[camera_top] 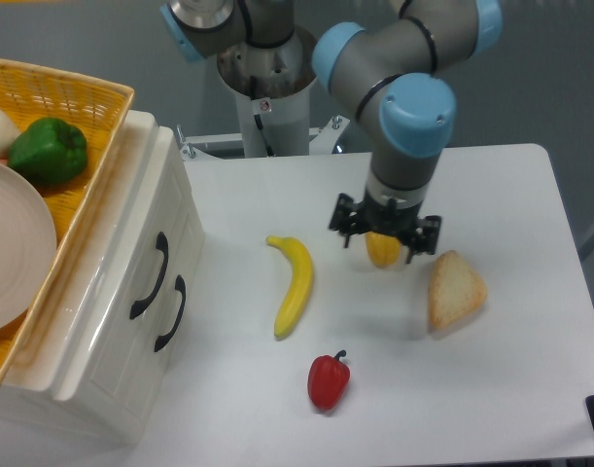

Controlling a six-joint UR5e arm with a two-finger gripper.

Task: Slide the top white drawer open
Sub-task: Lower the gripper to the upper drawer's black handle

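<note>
The white cabinet stands at the table's left edge with two drawers, both pushed in. The top white drawer carries the curved black handle nearer the cabinet's top. The lower drawer's handle sits just right of it. My gripper hangs well to the right, over the table's middle, fingers spread open and pointing down with nothing between them. It hovers above a yellow pepper, far from both handles.
A banana, a red pepper and a bread slice lie on the table. On the cabinet sits a yellow basket holding a green pepper and a plate. The arm's base stands behind.
</note>
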